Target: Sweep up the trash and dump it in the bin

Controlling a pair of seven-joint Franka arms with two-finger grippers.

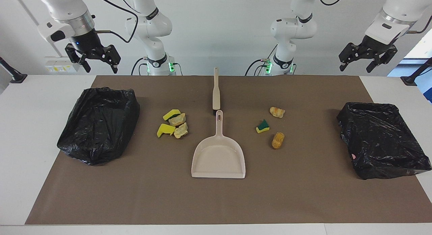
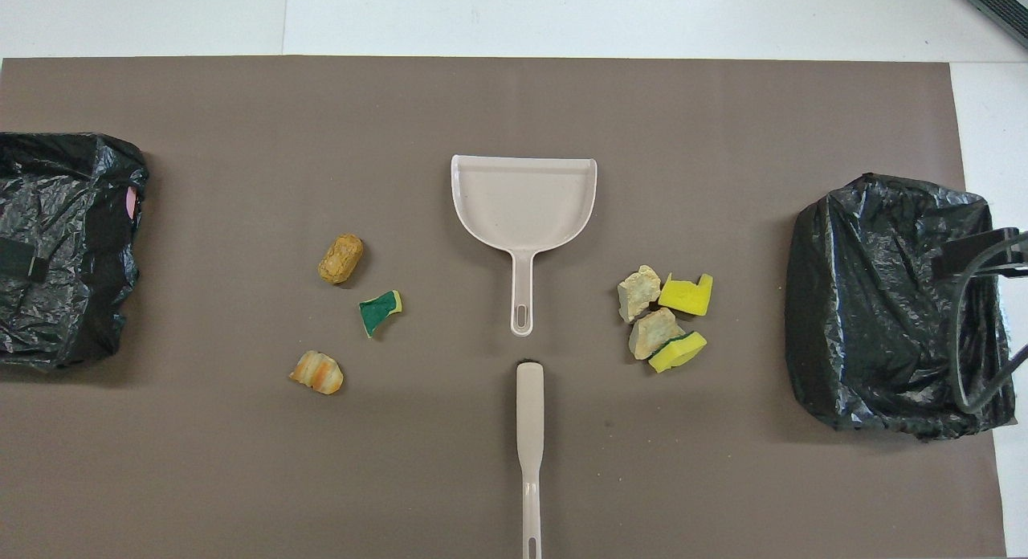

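The facing view is showing the tools: the right tool (image 1: 98, 61) and left tool (image 1: 365, 59) are hanging with fingers apart above the table's (image 1: 33, 127) robot-side corners. The trash is lying in two clusters, four pieces (image 1: 172, 123) and three pieces (image 1: 274, 126), flanking the dustpan (image 1: 218, 157), whose handle is pointing toward the robots at the brush (image 1: 216, 91).
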